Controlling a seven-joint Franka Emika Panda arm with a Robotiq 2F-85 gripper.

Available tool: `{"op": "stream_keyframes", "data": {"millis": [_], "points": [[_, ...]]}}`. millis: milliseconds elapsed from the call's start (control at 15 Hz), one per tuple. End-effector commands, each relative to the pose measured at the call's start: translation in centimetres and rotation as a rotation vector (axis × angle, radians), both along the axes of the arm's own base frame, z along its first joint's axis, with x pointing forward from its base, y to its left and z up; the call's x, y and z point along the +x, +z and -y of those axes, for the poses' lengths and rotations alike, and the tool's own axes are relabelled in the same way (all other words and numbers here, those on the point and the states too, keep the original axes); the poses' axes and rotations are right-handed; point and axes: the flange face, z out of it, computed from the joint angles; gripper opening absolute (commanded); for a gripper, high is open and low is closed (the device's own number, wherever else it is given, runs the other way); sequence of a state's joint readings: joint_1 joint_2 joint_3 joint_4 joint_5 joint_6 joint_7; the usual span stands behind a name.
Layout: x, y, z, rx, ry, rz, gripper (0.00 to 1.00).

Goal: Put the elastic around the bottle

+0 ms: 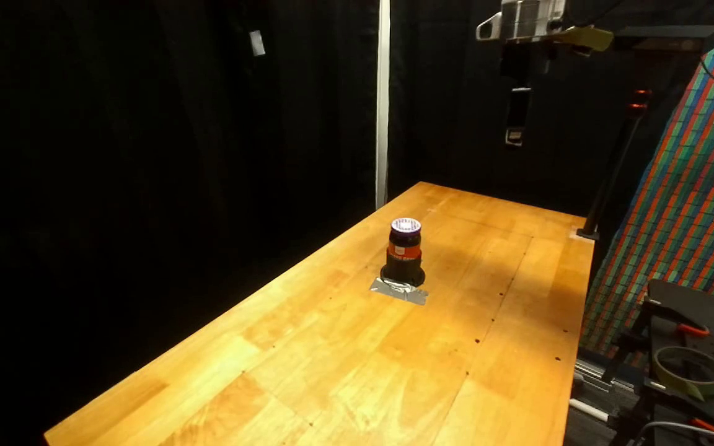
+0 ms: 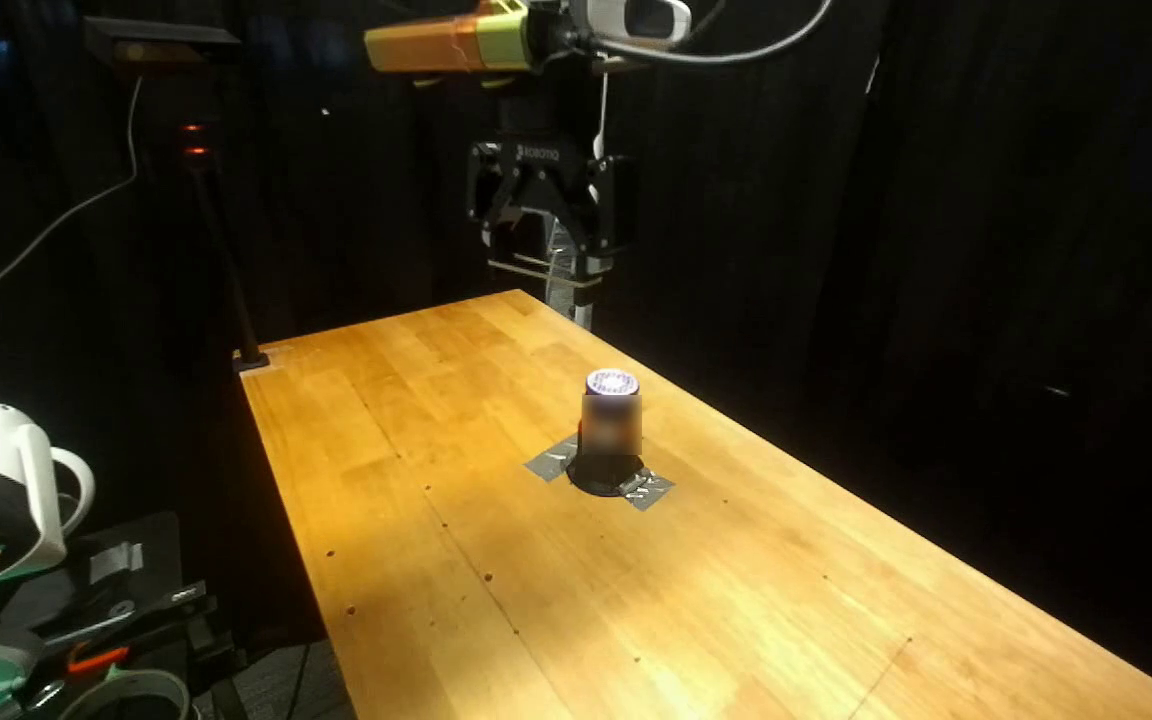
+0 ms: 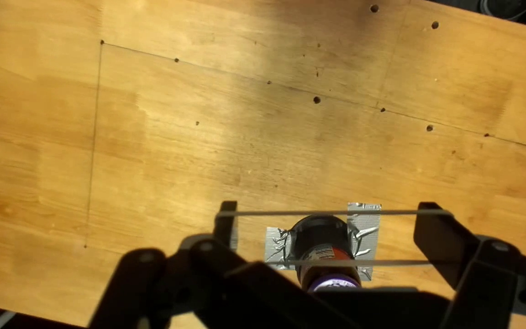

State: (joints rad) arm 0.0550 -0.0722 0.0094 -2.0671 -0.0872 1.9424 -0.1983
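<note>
Exterior view, bottle (image 1: 405,246), cap (image 1: 406,226) up, long axis vertical

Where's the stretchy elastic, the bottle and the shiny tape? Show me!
Elastic (image 3: 327,213): wrist view, on the upper strand, about halfway along.
Bottle (image 1: 405,251): in an exterior view, on its orange label.
Shiny tape (image 1: 401,292): in an exterior view, on the middle of the silver strip.
</note>
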Motion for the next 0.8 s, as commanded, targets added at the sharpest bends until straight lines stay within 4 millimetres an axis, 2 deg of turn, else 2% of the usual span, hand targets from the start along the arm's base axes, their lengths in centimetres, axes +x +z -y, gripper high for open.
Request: {"op": "stream_keyframes", "data": {"millis": [0,200,467,733], "points": [[5.0,-3.1,-2.3,-0.031,-0.028,-0.052,1.0],[8.0,-6.6,-3.2,-0.033,-0.069,-0.054,1.0],[11.1,-10.2,-4.0,-0.024,-0.09,-0.044,1.0],[13.4,-12.6,-4.9,0.026,-0.092,0.012,1.0]]}}
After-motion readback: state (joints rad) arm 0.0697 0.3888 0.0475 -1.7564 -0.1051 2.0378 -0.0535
